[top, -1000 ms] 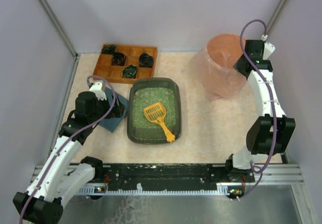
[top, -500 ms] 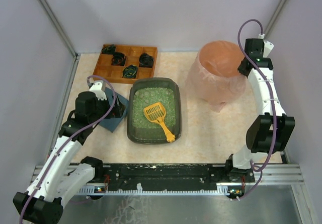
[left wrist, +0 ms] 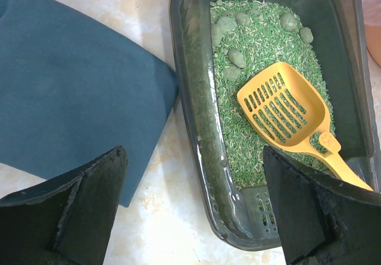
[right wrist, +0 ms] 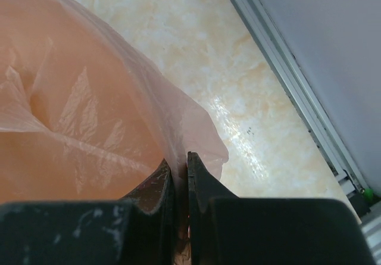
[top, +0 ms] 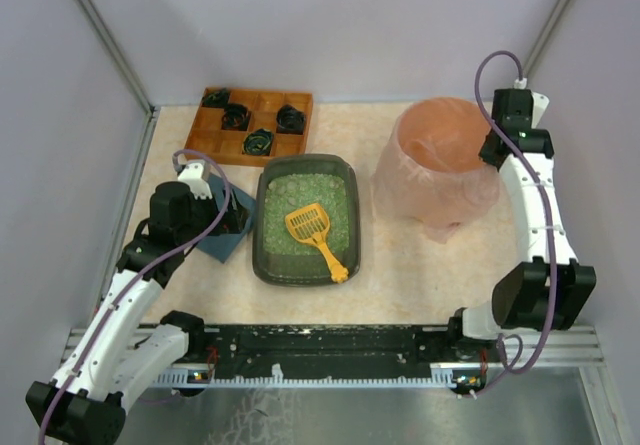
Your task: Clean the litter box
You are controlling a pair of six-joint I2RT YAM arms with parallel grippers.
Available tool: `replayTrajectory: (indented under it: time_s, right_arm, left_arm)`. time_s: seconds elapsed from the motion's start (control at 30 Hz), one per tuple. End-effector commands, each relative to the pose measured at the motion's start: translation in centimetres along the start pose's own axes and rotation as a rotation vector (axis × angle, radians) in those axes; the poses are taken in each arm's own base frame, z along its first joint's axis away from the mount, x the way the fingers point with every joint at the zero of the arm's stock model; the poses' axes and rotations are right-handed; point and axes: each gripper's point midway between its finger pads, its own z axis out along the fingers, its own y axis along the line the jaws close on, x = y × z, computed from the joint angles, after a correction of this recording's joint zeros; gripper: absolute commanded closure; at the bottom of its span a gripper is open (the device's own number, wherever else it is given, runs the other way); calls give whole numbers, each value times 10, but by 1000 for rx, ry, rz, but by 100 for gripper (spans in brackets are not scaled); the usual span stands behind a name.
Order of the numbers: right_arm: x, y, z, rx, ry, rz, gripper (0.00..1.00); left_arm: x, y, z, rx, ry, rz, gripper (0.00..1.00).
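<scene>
Far left on the bench (top: 420, 255), a dark blue mat (left wrist: 77, 86) lies flat, one corner just beside the litter box; the left arm hangs above it. The left fingers (left wrist: 89, 211) stand wide apart and hold nothing, and between them the wrist view shows the mat's edge and the left wall of the box. At the back left sits an orange-brown wooden compartment tray (top: 215, 140); four of its compartments hold black coiled items (top: 290, 118) too small to identify. The litter box (top: 262, 265), a dark grey-green tray with rounded corners, stands upright at the centre of the bench, just in front of the wooden tray, between the mat and the bin. It contains green granular litter, with several rounded clumps (left wrist: 237, 56) gathered towards its far end. A yellow slotted scoop (left wrist: 283, 110) lies on the litter, its head near the middle and its handle running to the near right corner. To the right, well apart from the box, stands a tall round bin (top: 430, 190) lined with a pink liner bag (right wrist: 77, 110). The right fingers (right wrist: 193, 181) are at the bin's right rim, closed tight and pinching a fold of the bag film between them.
</scene>
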Motion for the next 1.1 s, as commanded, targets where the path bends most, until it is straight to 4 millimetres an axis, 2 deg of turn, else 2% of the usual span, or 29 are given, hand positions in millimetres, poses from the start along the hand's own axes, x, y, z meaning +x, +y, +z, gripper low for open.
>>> replayTrajectory:
  time_s: [0.0, 0.1, 0.13, 0.27, 0.37, 0.5, 0.67, 0.8, 0.87, 1.07]
  right_arm:
    - [-7, -17, -30, -6, -82, 28, 100]
    - [2, -20, -35, -12, -76, 31, 100]
    - [6, -20, -36, -17, -70, 32, 95]
    - [12, -24, -38, -12, -62, 36, 62]
    - [14, -30, -43, 7, -61, 35, 50]
    - [3, -42, -62, 37, -115, 53, 46]
    - [-24, -64, -110, 40, -267, 82, 45]
    - [-36, -62, -153, -87, -377, 85, 41]
    - [-34, -55, -171, -177, -415, 55, 40]
    - [-1, -34, -208, -429, -461, -70, 37]
  left_arm:
    - [-5, -5, 0, 27, -24, 15, 0]
    - [-5, -5, 0, 25, -24, 15, 0]
    - [-5, -5, 0, 26, -24, 15, 0]
    - [-5, -5, 0, 28, -24, 15, 0]
    - [-4, -5, 0, 28, -20, 15, 0]
    - [-4, -6, 1, 30, -18, 15, 0]
    - [-3, -6, 1, 34, -18, 15, 0]
    - [-2, -6, 2, 34, -13, 16, 0]
    - [-3, -7, 2, 35, -12, 15, 0]
    - [-4, -6, 1, 31, -19, 13, 0]
